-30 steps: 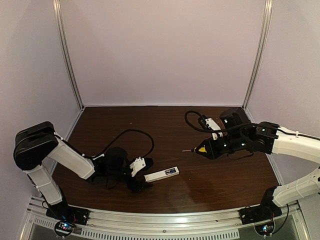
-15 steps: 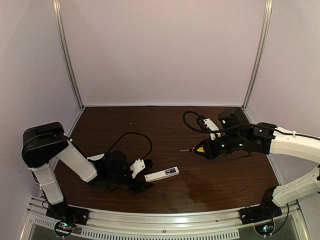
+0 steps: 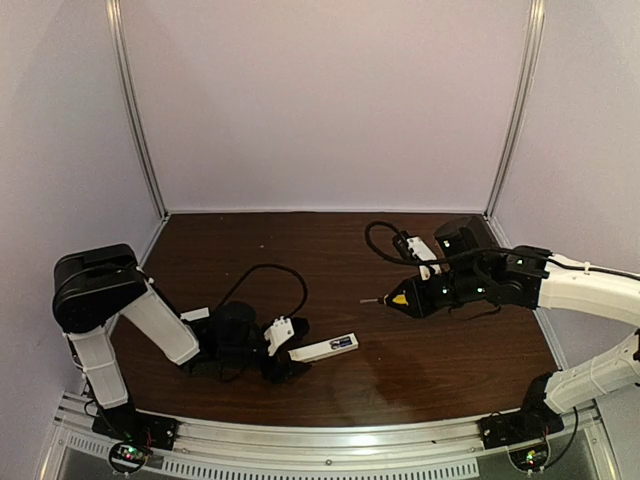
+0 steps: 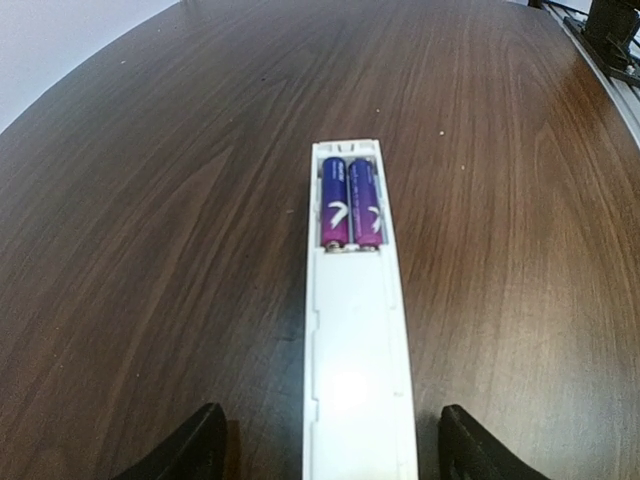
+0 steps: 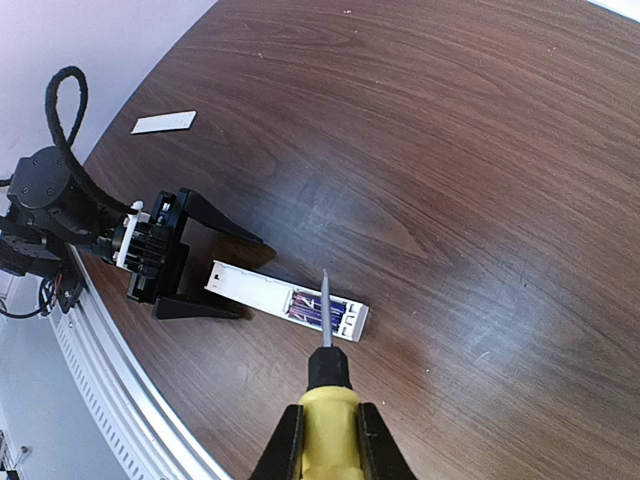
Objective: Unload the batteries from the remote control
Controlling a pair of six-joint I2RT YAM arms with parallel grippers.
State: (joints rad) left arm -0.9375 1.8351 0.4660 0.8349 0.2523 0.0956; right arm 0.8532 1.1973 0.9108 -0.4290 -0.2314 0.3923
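Cover strip [image 5: 165,122] lying far left on table [image 3: 350,250]. Left gripper [image 4: 335,445] straddling remote control [image 4: 355,380], jaws spread, not touching. Batteries [image 4: 350,205] sitting in its open bay. Right gripper [image 5: 325,440] clamping yellow screwdriver [image 5: 328,400], tip pointing at them, apart.

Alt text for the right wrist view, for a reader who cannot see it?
The right gripper, shut on a yellow-handled screwdriver, aims its tip toward two purple batteries in the open compartment of a white remote control on a dark wooden table. The open left gripper straddles the remote's other end; a flat white strip lies farther off.
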